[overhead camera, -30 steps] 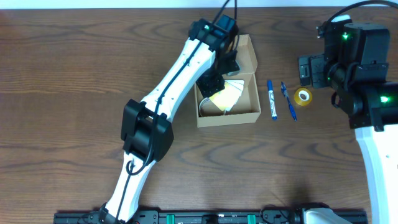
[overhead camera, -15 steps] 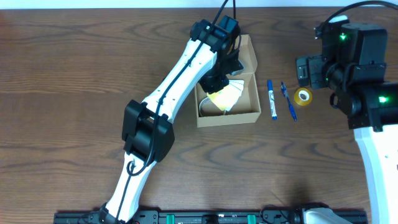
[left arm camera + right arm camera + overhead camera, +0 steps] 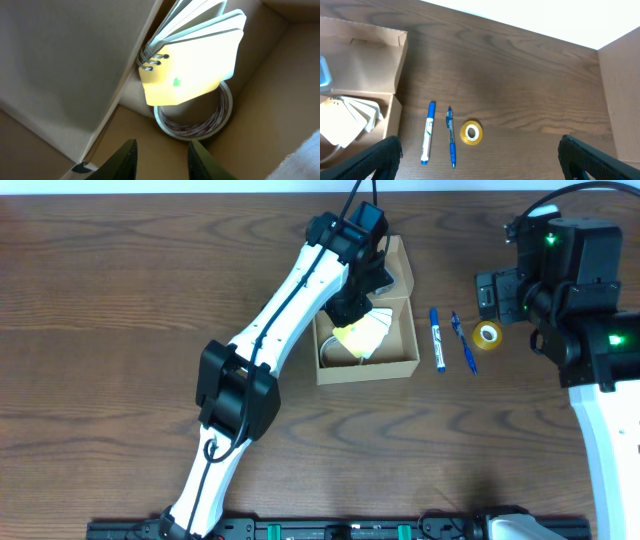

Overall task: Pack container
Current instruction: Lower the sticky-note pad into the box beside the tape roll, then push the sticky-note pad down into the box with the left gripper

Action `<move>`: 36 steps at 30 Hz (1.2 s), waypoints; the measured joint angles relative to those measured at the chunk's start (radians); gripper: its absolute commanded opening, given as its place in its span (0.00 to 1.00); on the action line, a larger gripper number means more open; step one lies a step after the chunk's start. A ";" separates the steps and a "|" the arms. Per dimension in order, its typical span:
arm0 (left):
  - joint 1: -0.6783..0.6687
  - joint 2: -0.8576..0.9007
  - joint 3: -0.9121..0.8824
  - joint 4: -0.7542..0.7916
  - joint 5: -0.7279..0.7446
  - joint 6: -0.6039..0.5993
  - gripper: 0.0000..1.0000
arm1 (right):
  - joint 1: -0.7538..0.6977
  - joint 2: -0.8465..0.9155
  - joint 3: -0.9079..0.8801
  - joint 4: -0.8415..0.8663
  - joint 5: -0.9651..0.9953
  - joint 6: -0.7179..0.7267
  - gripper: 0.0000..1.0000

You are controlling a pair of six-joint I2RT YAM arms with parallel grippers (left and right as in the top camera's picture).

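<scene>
The container (image 3: 366, 369), a tan cardboard box with its flap lid (image 3: 398, 265) folded back, stands mid-table. Inside lie yellow and white ring-bound cards (image 3: 364, 333) resting over a clear tape roll (image 3: 200, 125). My left gripper (image 3: 351, 310) hangs above the box over its far left part. In the left wrist view that gripper (image 3: 162, 161) is open, nothing between its fingers, and the cards (image 3: 197, 65) lie just ahead of the tips. My right gripper (image 3: 480, 162) is wide open, high above the table to the right of the box (image 3: 367, 55).
Right of the box lie a white marker with a blue cap (image 3: 437, 340), a blue pen (image 3: 463, 343) and a small yellow tape roll (image 3: 487, 335), side by side. The right arm fills the far right edge.
My left gripper has shifted slightly to the right. The right arm has not moved.
</scene>
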 measured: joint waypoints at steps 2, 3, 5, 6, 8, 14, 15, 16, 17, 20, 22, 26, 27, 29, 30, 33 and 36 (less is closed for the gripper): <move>0.000 0.000 -0.039 0.024 0.000 -0.006 0.34 | 0.000 0.000 0.000 -0.002 0.000 0.000 0.99; 0.000 0.000 -0.064 0.036 0.000 -0.010 0.35 | 0.000 0.000 0.000 -0.002 0.000 0.000 0.99; 0.000 0.002 -0.107 0.058 0.000 -0.015 0.36 | 0.000 0.000 0.000 -0.002 0.000 0.000 0.99; 0.000 0.004 -0.125 0.069 0.000 -0.020 0.35 | 0.000 0.000 0.000 -0.002 0.000 0.000 0.99; 0.000 0.012 -0.158 0.101 -0.002 -0.042 0.29 | 0.000 0.000 0.000 -0.002 0.000 0.000 0.99; 0.000 0.017 -0.193 0.188 -0.023 -0.117 0.15 | 0.000 0.000 0.000 -0.004 0.000 0.000 0.99; 0.000 0.017 -0.193 0.200 -0.023 -0.126 0.15 | 0.000 0.000 0.000 -0.004 0.000 0.000 0.99; 0.000 0.017 -0.193 0.208 -0.023 -0.137 0.15 | 0.000 0.000 0.000 -0.004 0.000 0.000 0.99; 0.000 0.017 -0.193 0.217 -0.023 -0.143 0.15 | 0.000 0.000 0.000 -0.004 0.000 0.000 0.99; 0.000 0.017 -0.193 0.251 -0.023 -0.167 0.15 | 0.000 0.000 0.000 -0.004 0.000 0.000 0.99; 0.000 0.017 -0.193 0.269 -0.022 -0.177 0.14 | 0.000 0.000 0.000 -0.005 0.000 0.000 0.99; 0.000 0.017 -0.193 0.309 -0.016 -0.203 0.14 | 0.000 0.000 0.000 -0.005 0.000 0.000 0.99; 0.000 0.017 -0.193 0.317 -0.013 -0.211 0.14 | 0.000 0.000 0.000 -0.005 0.000 0.000 0.99; -0.002 0.017 -0.193 0.325 -0.006 -0.221 0.14 | 0.000 0.000 0.000 -0.005 0.000 0.000 0.99; -0.004 0.017 -0.193 0.330 -0.003 -0.225 0.14 | 0.000 0.000 0.000 -0.005 0.000 0.000 0.99; -0.031 0.017 -0.193 0.343 0.000 -0.238 0.14 | 0.000 0.000 0.000 -0.005 0.000 0.000 0.99; -0.068 0.017 -0.193 0.348 0.001 -0.243 0.14 | 0.000 0.000 0.000 -0.005 0.000 0.000 0.99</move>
